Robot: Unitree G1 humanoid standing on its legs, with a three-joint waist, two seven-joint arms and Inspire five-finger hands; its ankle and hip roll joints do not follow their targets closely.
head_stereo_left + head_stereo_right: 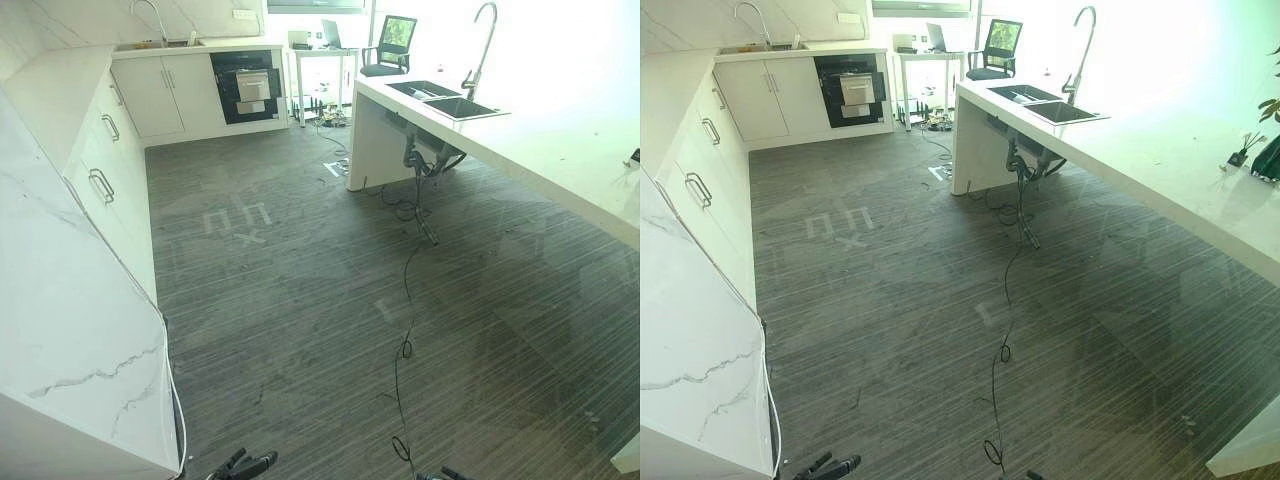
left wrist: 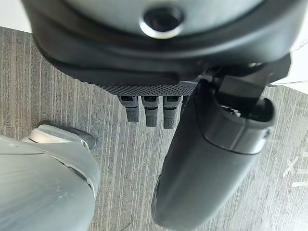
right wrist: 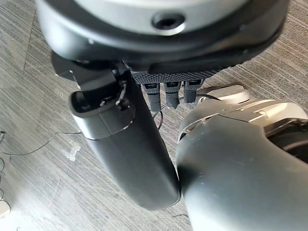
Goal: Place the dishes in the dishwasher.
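A black built-in appliance [image 1: 245,85] sits in the white cabinet row at the far end of the kitchen, its front closed. My left hand [image 2: 207,163] hangs low over the striped grey floor, fingers straight and thumb out, holding nothing; its fingertips [image 1: 250,464] peek in at the bottom of the left eye view. My right hand [image 3: 130,149] hangs the same way over the floor, open and empty, and its fingertips [image 1: 450,474] just show at the bottom edge.
A white marble counter [image 1: 60,330] with handled cabinets [image 1: 110,170] runs along the left. An island counter [image 1: 560,160] with a sink [image 1: 450,100] and tall faucet [image 1: 483,40] stands right. A thin cable [image 1: 405,350] crosses the floor; tape marks [image 1: 238,220] lie mid-floor.
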